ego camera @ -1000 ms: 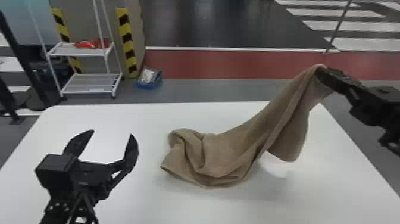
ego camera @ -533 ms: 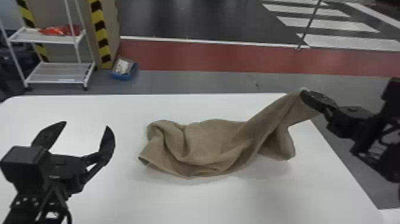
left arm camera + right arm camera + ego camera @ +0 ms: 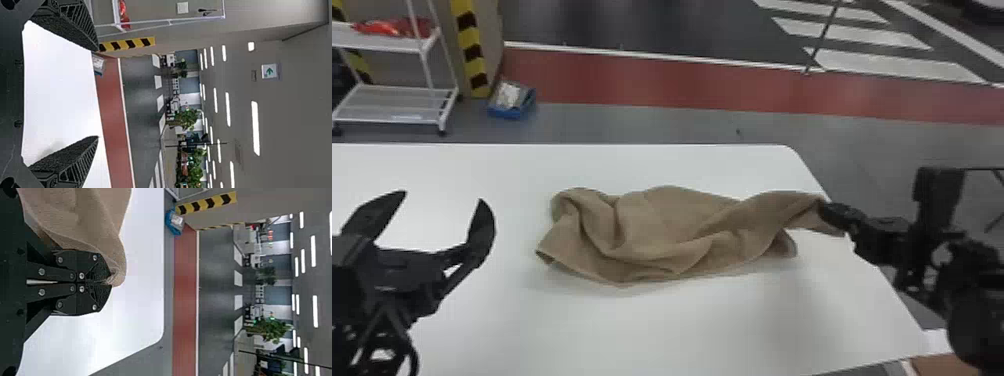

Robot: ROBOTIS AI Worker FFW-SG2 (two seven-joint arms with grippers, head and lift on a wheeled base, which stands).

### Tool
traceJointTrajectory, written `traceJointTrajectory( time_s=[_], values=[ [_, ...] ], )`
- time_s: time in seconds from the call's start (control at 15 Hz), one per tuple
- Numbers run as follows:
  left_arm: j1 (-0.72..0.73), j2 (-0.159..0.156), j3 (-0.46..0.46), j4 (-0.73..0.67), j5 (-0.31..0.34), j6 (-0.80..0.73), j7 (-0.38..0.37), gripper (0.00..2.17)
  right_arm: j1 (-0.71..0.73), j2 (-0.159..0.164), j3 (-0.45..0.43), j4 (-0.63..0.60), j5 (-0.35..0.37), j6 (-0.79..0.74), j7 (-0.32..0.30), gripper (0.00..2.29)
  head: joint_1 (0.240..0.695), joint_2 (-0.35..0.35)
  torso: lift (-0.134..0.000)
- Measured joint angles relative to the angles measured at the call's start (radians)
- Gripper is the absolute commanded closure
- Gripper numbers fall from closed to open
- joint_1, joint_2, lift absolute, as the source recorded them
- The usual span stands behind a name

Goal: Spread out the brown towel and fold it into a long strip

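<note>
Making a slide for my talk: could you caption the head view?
The right gripper grips one end of the rumpled brown towel on a white table; the left gripper is open.

- Towel (image 3: 652,225) is plain brown.
- Table (image 3: 632,335) is white.
- Left gripper (image 3: 443,196), nine o'clock, and right gripper (image 3: 826,212), three o'clock, are black.
- Post (image 3: 468,37), ten o'clock, has yellow-and-black stripes.
- Floor band (image 3: 672,85), twelve o'clock, is red.
- Dark grey road (image 3: 652,27) has white stripes at two o'clock.

Illumination: bright ceiling strips (image 3: 255,128) shine in both my wrist views; in my head view, faint, soft shadow borders the brown towel's (image 3: 657,225) near side.
</note>
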Motion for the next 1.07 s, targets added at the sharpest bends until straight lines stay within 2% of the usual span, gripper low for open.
traceJointTrajectory(
  time_s=[0.07,0.13,0.2,0.33,0.4,0.53,0.67,0.8,0.93,1.07],
  values=[
    [-0.001,-0.001,-0.001,0.001,0.000,0.000,0.000,0.08,0.002,0.006,0.004,0.014,0.041,0.003,0.004,1.35,0.695,-0.236,-0.125],
    [-0.002,-0.002,-0.002,0.003,0.000,0.000,0.000,0.08,0.003,0.013,0.010,0.026,0.087,0.003,0.005,1.18,0.695,-0.242,-0.125],
    [-0.002,-0.002,-0.003,0.003,0.000,0.000,0.000,0.08,0.004,0.017,0.015,0.035,0.128,0.003,0.004,0.93,0.695,-0.249,-0.125],
    [-0.002,-0.001,-0.003,0.003,0.000,0.000,0.000,0.08,0.007,0.021,0.019,0.044,0.197,0.003,0.003,0.20,0.695,-0.264,-0.125],
    [-0.002,0.001,-0.003,0.003,0.001,0.000,0.000,0.08,0.011,0.022,0.018,0.046,0.222,0.001,-0.005,0.11,0.695,-0.278,-0.125],
    [-0.003,0.002,-0.003,0.003,0.001,0.000,0.000,0.08,0.023,0.024,-0.002,0.045,0.237,-0.021,-0.036,0.10,0.695,-0.295,-0.125],
    [-0.005,0.002,-0.006,0.003,0.001,0.001,-0.001,0.08,0.057,0.033,-0.038,0.028,0.223,-0.143,-0.118,0.10,0.695,-0.317,-0.125],
    [-0.008,0.003,-0.008,0.003,0.001,0.003,-0.002,0.08,0.076,0.039,-0.066,0.013,0.207,-0.198,-0.183,0.10,0.695,-0.347,-0.125],
    [-0.011,0.003,-0.010,0.000,0.001,0.006,-0.001,0.08,0.079,0.041,-0.077,0.010,0.183,-0.210,-0.213,0.10,0.695,-0.350,-0.125],
    [-0.011,0.003,-0.011,-0.003,0.000,0.009,-0.001,0.08,0.081,0.046,-0.078,0.012,0.161,-0.227,-0.216,0.10,0.695,-0.350,-0.125]
  ],
)
